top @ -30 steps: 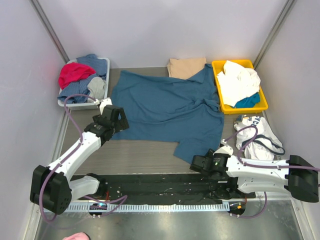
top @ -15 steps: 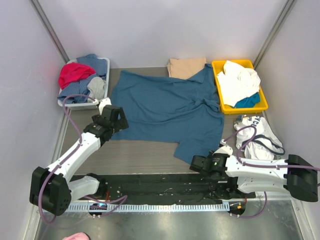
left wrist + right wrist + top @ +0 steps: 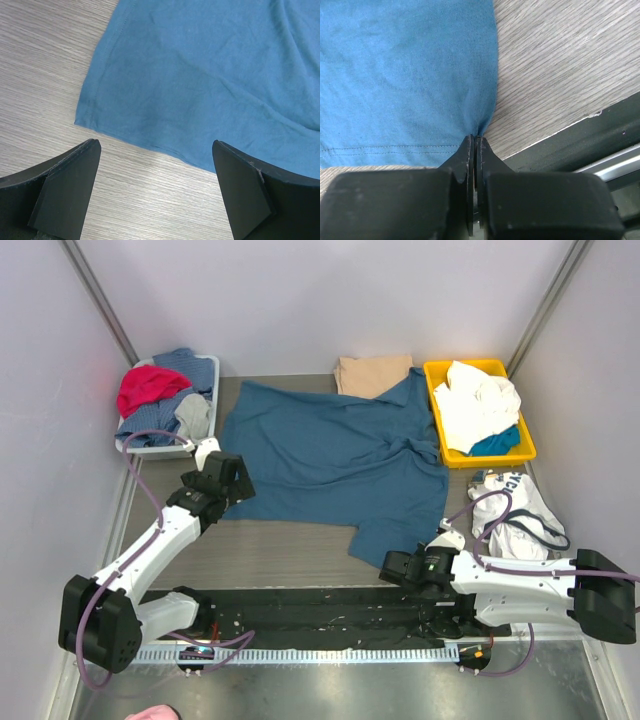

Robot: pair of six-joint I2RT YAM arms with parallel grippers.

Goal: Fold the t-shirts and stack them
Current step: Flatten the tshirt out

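- Teal-blue t-shirt (image 3: 340, 455) lies spread open and wrinkled over the middle of the table (image 3: 290, 550). One flap reaches down toward the near edge, right of centre.
- Right gripper (image 3: 388, 563) sits low at the near edge. In its wrist view the right gripper (image 3: 476, 145) has its fingers (image 3: 462, 167) pressed together, pinching a small pucker of the teal-blue t-shirt (image 3: 405, 75) at the flap's edge, beside bare wood.
- Left gripper (image 3: 232, 478) is over the shirt's left side, nearer the left edge. Its wrist view shows the left gripper (image 3: 155, 170) with fingers (image 3: 65, 185) spread wide, holding nothing. They frame the hemmed corner of the teal-blue t-shirt (image 3: 200, 80) and the bare table in front of it.
- White garment with dark lettering (image 3: 515, 502) lies crumpled by the right edge, just beyond the right arm.
- Yellow bin (image 3: 435, 400) stands at the far right corner, holding white cloth (image 3: 478, 400) and a scrap of teal cloth.
- Tan-beige t-shirt (image 3: 372, 373) lies folded at the far edge, touching the teal one.
- Pale basket (image 3: 160, 448) at the far left corner holds a red cloth (image 3: 148, 388) and blue and grey clothes.
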